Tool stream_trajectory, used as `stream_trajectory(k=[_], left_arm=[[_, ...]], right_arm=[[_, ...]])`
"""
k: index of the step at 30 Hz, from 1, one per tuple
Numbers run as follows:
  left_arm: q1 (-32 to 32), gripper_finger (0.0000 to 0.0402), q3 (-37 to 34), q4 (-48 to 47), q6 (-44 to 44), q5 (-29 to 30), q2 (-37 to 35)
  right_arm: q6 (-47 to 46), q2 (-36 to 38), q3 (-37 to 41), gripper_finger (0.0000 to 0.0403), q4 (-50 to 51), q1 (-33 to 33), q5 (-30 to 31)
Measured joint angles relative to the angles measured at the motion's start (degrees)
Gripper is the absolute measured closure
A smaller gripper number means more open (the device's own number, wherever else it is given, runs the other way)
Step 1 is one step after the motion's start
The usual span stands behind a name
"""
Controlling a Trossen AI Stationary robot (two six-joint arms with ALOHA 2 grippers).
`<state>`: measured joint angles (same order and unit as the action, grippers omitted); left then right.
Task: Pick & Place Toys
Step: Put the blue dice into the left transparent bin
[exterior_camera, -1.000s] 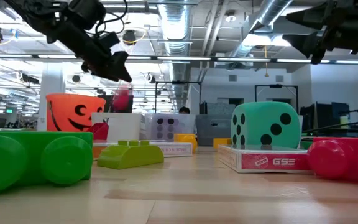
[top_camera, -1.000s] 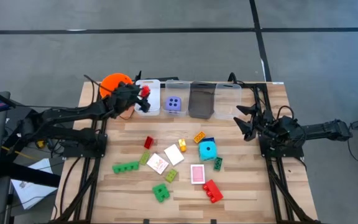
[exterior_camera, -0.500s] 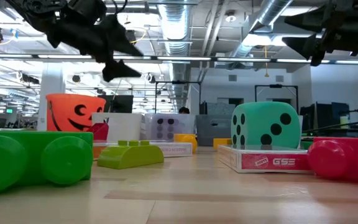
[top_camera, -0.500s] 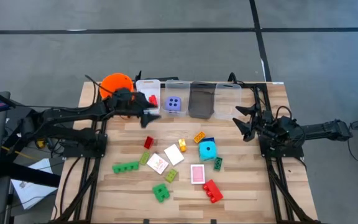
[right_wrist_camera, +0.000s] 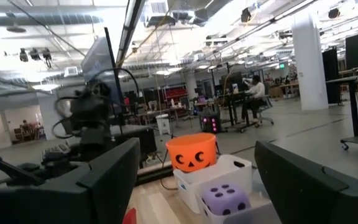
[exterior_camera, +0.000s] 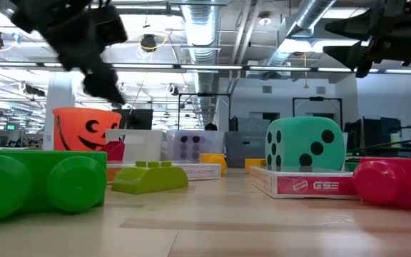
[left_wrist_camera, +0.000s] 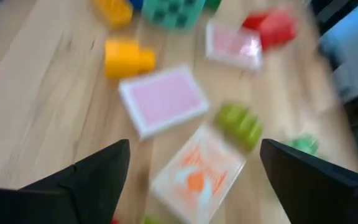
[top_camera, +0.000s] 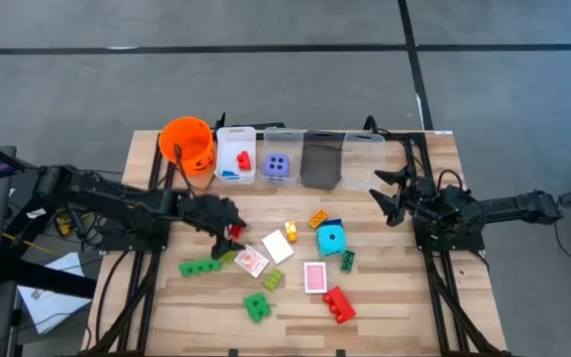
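Observation:
Toys lie scattered on the wooden table (top_camera: 395, 297): a cyan die (top_camera: 331, 239), red bricks (top_camera: 339, 304), green bricks (top_camera: 201, 266), yellow bricks (top_camera: 291, 232) and pink-backed cards (top_camera: 314, 277). A red brick (top_camera: 243, 159) lies in the leftmost clear bin (top_camera: 234, 175) and a purple die (top_camera: 279, 165) in the bin beside it. My left gripper (top_camera: 228, 224) hangs open over the toys left of centre, slanting down above two cards (left_wrist_camera: 163, 99) and holding nothing. My right gripper (top_camera: 390, 195) waits open at the table's right side, raised and holding nothing.
An orange pumpkin-face bucket (top_camera: 187, 141) stands at the far left, next to a row of clear bins (top_camera: 320, 159) along the far edge. The near strip of the table is bare wood. Beyond the table lies an open room, with a seated person far off.
The red brick has dropped from my left gripper into the leftmost bin. My left gripper has then swung from the bins toward the table's near edge, a little lower, and has tipped its fingers down over the toys left of centre. My right arm has kept still.

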<state>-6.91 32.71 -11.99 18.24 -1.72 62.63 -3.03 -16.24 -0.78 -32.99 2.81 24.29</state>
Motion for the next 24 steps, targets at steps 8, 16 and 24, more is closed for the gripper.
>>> stream_trajectory(k=[8, 16, 24], left_arm=[[-7.9, 0.0026, 0.0, -18.4, 14.2, 6.8, 0.0], [-11.5, 0.0029, 0.0, -27.7, 26.8, 6.9, 0.0], [-11.7, 0.003, 0.0, -21.9, 27.1, 16.0, 0.0]], right_arm=[[-0.6, -5.0, 0.0, 0.0092, -5.6, 0.0, -0.1], [-1.4, -12.1, -1.5, 0.0092, -9.5, 0.0, -0.2], [-0.6, -21.4, -7.4, 0.0092, -6.9, 1.7, -1.7]])
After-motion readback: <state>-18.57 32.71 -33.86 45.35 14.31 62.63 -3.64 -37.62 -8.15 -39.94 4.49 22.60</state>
